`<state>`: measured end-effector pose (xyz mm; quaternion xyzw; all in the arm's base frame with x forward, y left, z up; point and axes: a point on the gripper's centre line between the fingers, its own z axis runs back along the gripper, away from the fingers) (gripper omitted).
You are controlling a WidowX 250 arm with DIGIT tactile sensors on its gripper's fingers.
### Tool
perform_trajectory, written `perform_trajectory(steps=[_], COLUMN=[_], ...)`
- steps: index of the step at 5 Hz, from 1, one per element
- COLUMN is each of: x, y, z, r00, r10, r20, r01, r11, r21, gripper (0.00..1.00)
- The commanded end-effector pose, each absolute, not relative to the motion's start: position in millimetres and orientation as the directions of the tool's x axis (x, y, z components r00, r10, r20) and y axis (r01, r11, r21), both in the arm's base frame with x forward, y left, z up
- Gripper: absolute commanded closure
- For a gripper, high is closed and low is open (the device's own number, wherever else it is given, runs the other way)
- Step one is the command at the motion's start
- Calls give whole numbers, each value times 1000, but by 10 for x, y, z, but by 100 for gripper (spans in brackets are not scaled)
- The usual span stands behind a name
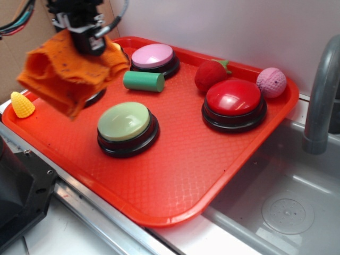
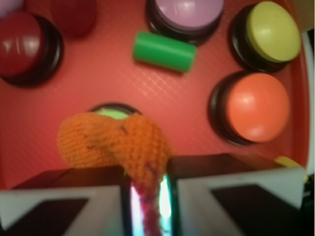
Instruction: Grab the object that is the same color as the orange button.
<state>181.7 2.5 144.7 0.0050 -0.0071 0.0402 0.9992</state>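
Bottom centre of the wrist view: pincer clamped narrow on the orange rag, folds bunched just ahead of the tips. Exterior view, upper left: rag hanging clear above the red tray. Farther right, orange button untouched.

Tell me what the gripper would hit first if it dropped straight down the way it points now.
Most likely the light green button. The gripper, jaws shut on the orange cloth, points down at the red tray, and the hanging cloth would touch that button first. Depth is hard to judge; the orange button lies off to one side.
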Motion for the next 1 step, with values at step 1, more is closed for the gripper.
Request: perform_trajectory(steps=[1], x=[1815], y=[243], z=[1496], r00=[998], r10=[65], r20=[7], r01=[-65], r11=[997], r21=[-39], gripper=[100])
